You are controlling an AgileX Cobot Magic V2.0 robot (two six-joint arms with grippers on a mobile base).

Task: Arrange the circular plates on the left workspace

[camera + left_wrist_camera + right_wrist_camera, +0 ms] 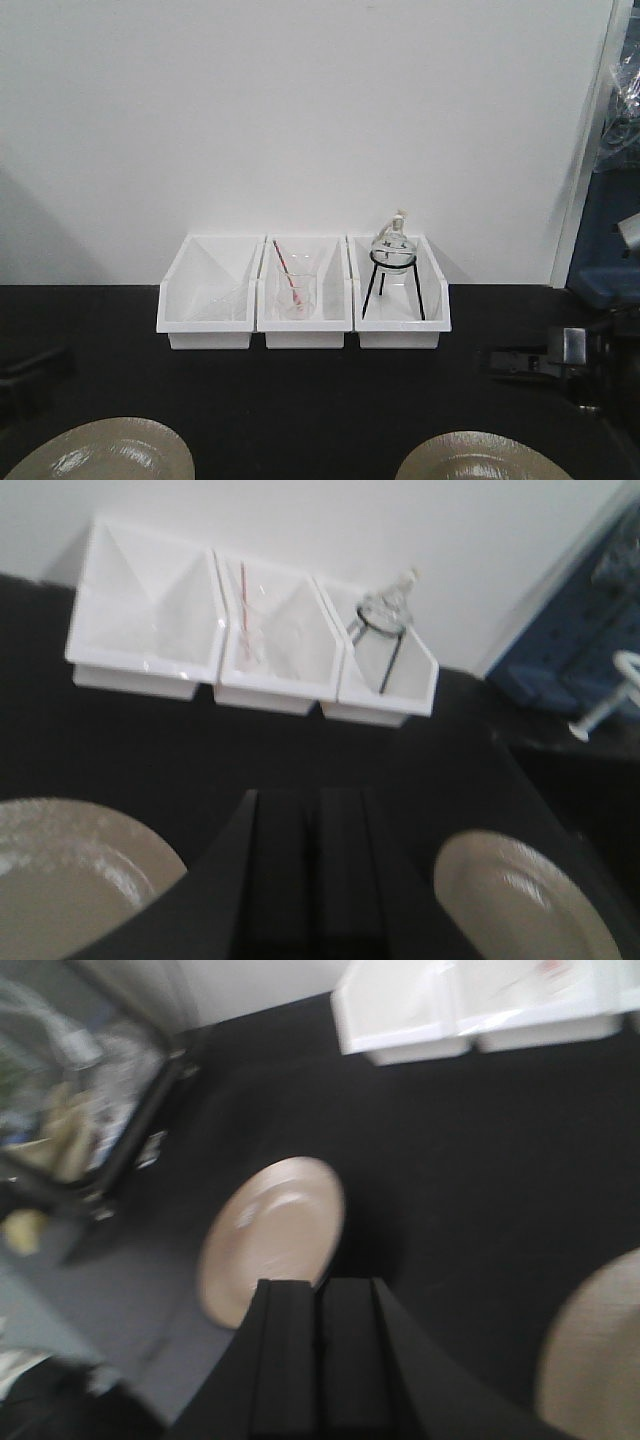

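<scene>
Left plate [100,450]: on the desk [300,400], before the white bins' [303,295] left end.
Right plate [485,458]: before the bins' right end.
Left end effector [315,798]: closed, empty.
Right end effector [318,1285]: likewise closed, empty; view blurred.
Recommended: open fully, pinch right plate's rim, lift clear, carry leftward past the bins.

Both grippers w/ fingers together, nothing held.
L gripper [312,795]: two dark fingers side by side, thin seam btwn them, pointing fwd. R gripper [318,1283]: same pose, fingers parallel w/ only a narrow line btwn; view blurred. Front cam: R arm [565,362] comes in from right edge, tip pointing left; L arm [28,368] just a dim dark shape at left edge.
</scene>
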